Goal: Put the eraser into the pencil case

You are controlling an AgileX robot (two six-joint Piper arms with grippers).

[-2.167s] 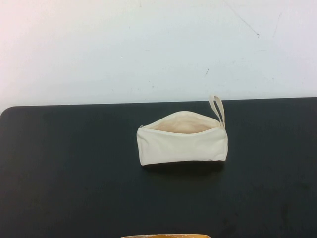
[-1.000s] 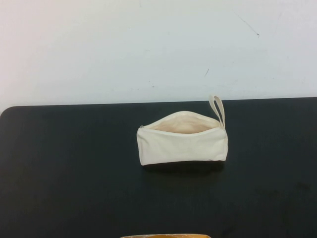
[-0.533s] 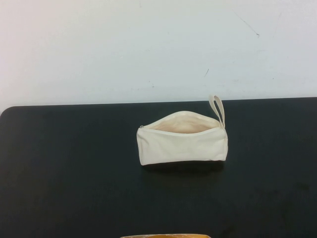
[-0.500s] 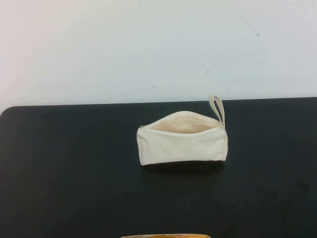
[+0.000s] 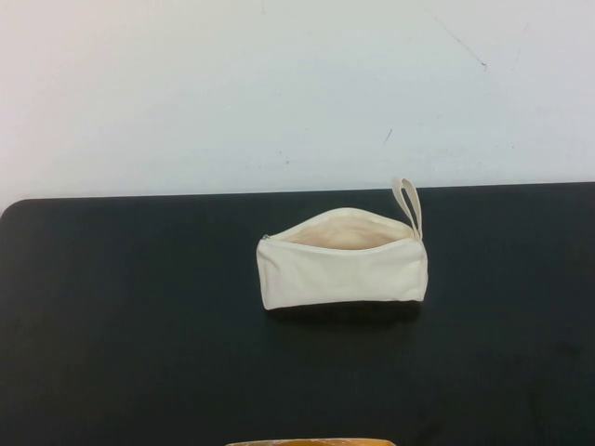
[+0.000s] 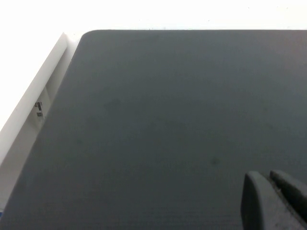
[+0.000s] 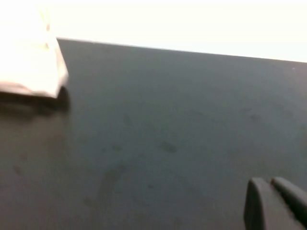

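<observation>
Both end effectors (image 6: 269,199) (image 7: 271,203) shut, only the left one still.

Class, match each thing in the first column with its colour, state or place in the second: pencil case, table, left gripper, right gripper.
Column 1
1. pencil case
2. table
3. left gripper
4. right gripper

Column 2
A. black top
B. unzipped, mouth open, pale lining showing
C. shut, low over the table, with the pencil case in its wrist view
D. shut, over bare table, with a rounded table corner in its wrist view

Pairs: 1-B, 2-A, 3-D, 4-C.
</observation>
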